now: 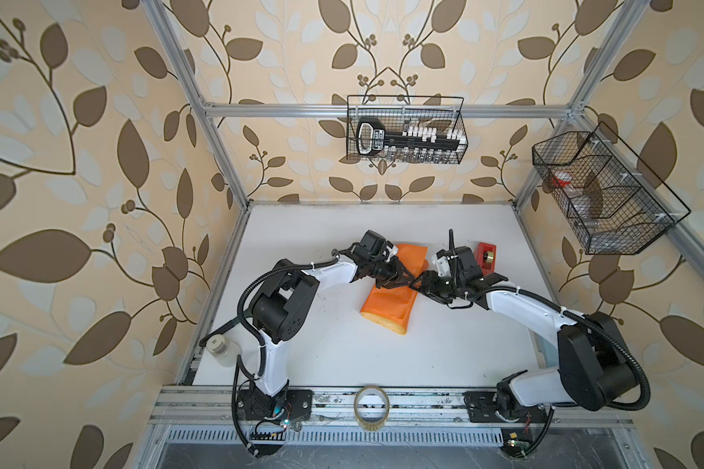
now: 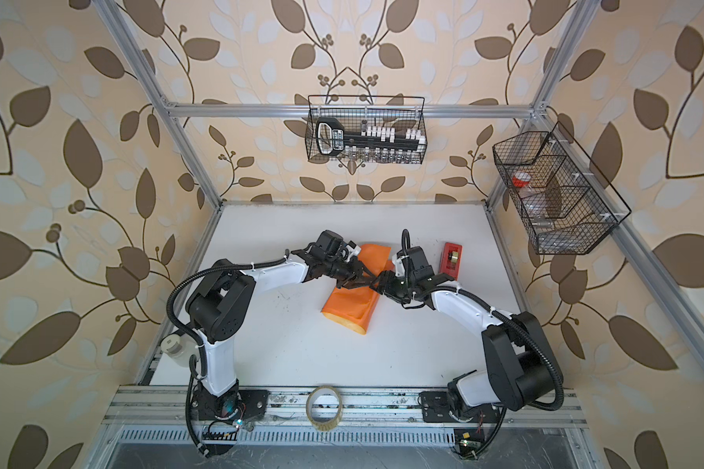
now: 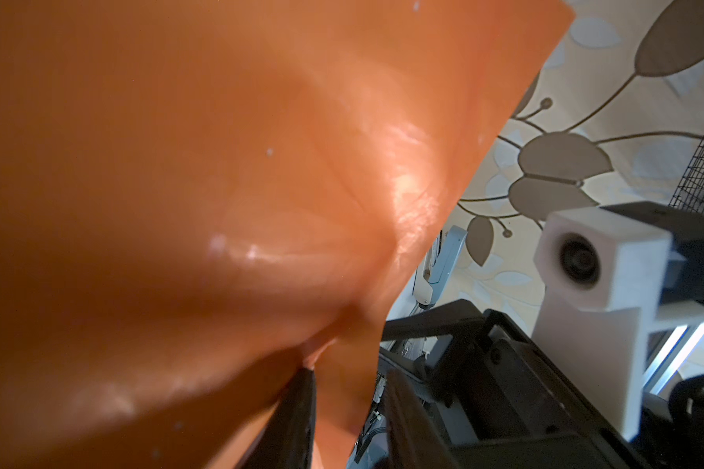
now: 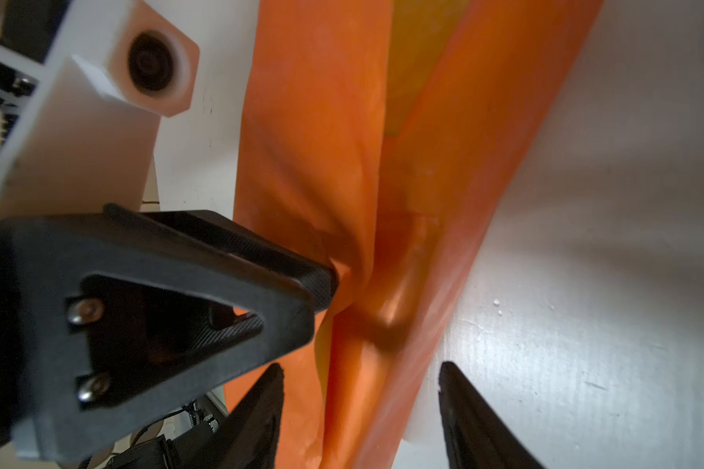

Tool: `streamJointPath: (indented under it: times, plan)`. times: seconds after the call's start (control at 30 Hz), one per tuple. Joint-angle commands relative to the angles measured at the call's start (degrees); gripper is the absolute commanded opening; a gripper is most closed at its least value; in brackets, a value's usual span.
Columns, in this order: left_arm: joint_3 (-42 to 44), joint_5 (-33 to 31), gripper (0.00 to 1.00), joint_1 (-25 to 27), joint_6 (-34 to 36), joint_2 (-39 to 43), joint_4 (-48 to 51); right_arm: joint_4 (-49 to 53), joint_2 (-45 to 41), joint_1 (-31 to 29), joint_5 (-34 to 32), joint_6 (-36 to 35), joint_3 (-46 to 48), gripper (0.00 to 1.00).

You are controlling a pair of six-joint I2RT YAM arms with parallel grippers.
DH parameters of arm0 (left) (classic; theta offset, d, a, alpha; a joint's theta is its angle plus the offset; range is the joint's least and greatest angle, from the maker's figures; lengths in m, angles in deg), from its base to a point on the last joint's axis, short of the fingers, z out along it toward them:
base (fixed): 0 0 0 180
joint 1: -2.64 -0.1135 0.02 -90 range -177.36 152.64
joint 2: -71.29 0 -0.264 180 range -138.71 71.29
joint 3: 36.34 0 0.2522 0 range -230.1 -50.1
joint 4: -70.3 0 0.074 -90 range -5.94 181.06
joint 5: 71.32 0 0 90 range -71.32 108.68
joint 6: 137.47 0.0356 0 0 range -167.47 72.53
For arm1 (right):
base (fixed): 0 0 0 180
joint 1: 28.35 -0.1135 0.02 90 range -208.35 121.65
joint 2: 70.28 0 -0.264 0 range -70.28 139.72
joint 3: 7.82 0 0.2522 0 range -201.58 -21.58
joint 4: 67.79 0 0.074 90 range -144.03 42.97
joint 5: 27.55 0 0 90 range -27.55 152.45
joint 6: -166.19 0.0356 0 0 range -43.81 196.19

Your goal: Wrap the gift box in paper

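The paper [image 1: 389, 302] lies folded into a long orange bundle mid-table, yellow-tan inner face showing at its near end [image 2: 356, 325]. The gift box is hidden inside it. My left gripper [image 1: 405, 280] and right gripper [image 1: 417, 285] meet tip to tip over the bundle's right edge. In the left wrist view the left gripper [image 3: 354, 381] is open, a loose paper flap [image 3: 342, 398] hanging between its jaws. In the right wrist view the right gripper [image 4: 360, 369] stands open, wide astride the raised paper fold [image 4: 383, 325]. The left gripper's finger [image 4: 269, 276] touches the paper beside that fold.
A red tape dispenser [image 1: 486, 256] lies just behind the right wrist. A clear tape roll [image 1: 371, 406] stands on the front rail, and a white bottle [image 1: 220, 349] sits at the table's left edge. Wire baskets [image 1: 407, 130] [image 1: 602, 195] hang on the frame.
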Motion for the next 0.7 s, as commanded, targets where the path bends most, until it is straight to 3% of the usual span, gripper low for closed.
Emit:
streamJointPath:
  times: [0.0, 0.33, 0.67]
  plan:
    - [1.8, -1.6, 0.32, 0.4, 1.4, -0.2, 6.4, -1.6, 1.8, -0.5, -0.1, 0.5, -0.2, 0.60]
    - [1.8, -1.7, 0.32, 0.3, 1.2, 0.1, 6.4, -3.7, 5.2, -0.7, -0.7, 0.4, 2.1, 0.38]
    - [-1.3, -1.1, 0.34, 0.2, 4.1, 0.3, 9.3, -5.1, 6.2, -0.5, -1.1, -0.5, 5.4, 0.31]
